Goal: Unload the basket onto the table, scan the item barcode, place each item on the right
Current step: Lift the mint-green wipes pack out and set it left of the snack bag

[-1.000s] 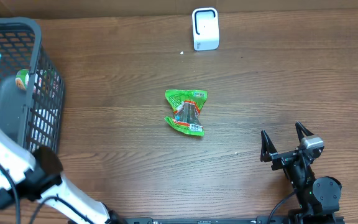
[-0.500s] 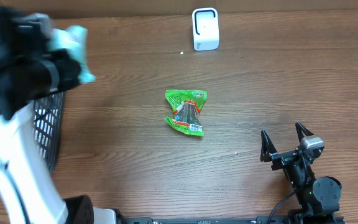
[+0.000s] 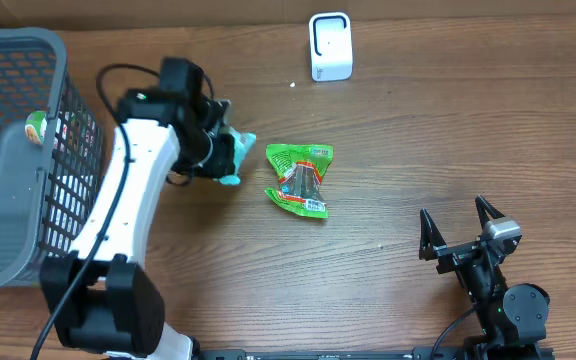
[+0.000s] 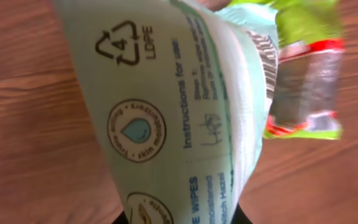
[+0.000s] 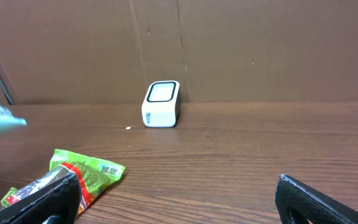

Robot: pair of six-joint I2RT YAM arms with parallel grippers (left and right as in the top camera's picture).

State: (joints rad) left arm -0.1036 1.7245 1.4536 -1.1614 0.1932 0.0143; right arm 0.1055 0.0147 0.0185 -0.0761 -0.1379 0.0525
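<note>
The item, a pale green pack of wipes [image 3: 231, 160], hangs just above the table in my left gripper [image 3: 213, 150], which is shut on it. In the left wrist view the pack [image 4: 166, 112] fills the middle of the frame, printed side toward the camera, with dark bars along its right edge. It hides the jaws of my left gripper [image 4: 182, 219] almost entirely. The white scanner [image 3: 330, 45] stands at the far edge, also in the right wrist view [image 5: 161, 104]. My right gripper [image 3: 458, 228] rests open and empty at the front right.
A green snack packet [image 3: 301, 180] lies mid-table, just right of the held pack, and shows beyond it in the left wrist view [image 4: 303, 68]. A grey wire basket [image 3: 18, 40] with items inside stands at the left edge. A cardboard wall [image 5: 229, 43] backs the table.
My left arm has swung out of the basket and rightward with the wipes pack, coming down beside the green snack packet. The right arm has not moved.
</note>
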